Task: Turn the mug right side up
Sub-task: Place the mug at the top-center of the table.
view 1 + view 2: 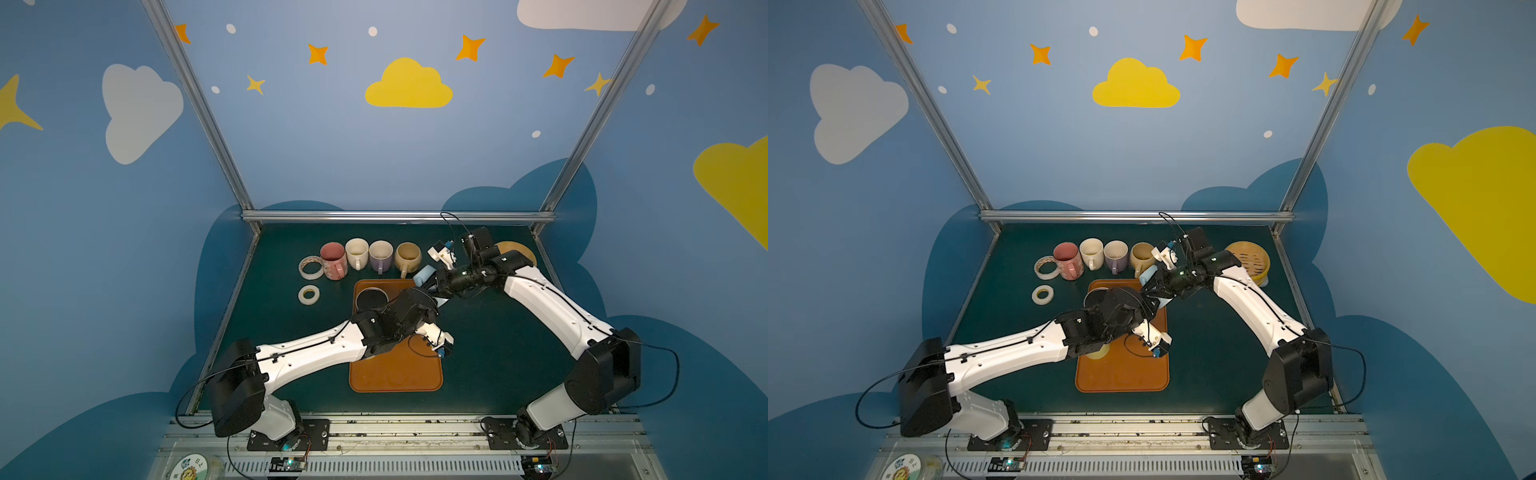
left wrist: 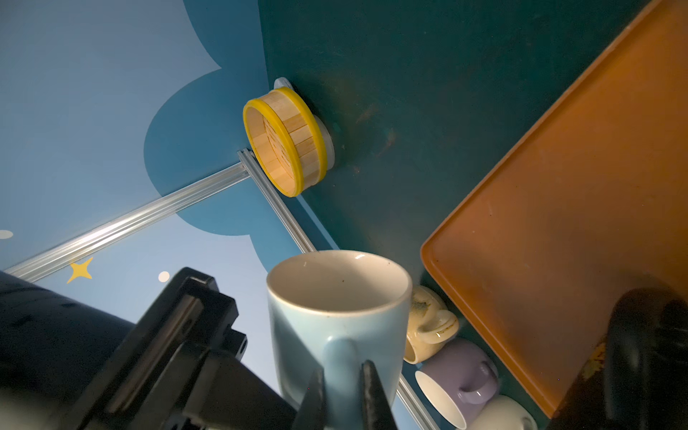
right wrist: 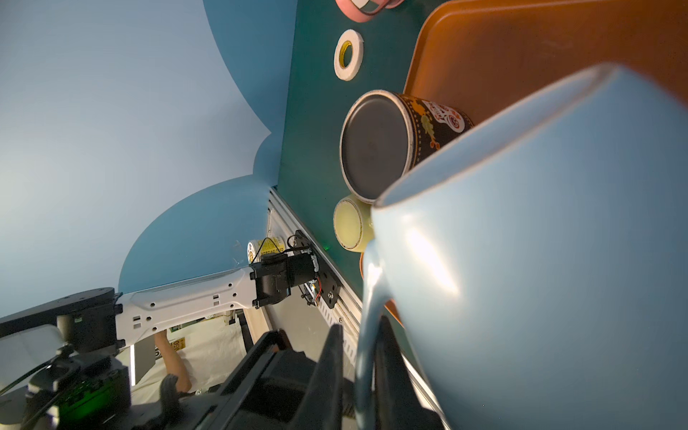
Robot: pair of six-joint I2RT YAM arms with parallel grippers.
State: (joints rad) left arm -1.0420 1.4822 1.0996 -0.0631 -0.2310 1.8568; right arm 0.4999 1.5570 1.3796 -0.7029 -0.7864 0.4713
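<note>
Blue mug (image 1: 424, 274): held clear of the table, above the far right corner of the tray (image 1: 397, 374), between both arms.
Left gripper (image 2: 342, 368): closed on the handle (image 2: 340, 353) of the blue mug.
Right gripper (image 3: 359, 331): fingers set either side of the same handle; whether it is clamped cannot be told.
Black mug (image 1: 371, 298): stood base up on the tray.
Row of mugs (image 1: 381, 255): four, ranged upright behind the tray.
Tape rolls (image 1: 308, 294): two, laid left of the tray.
</note>
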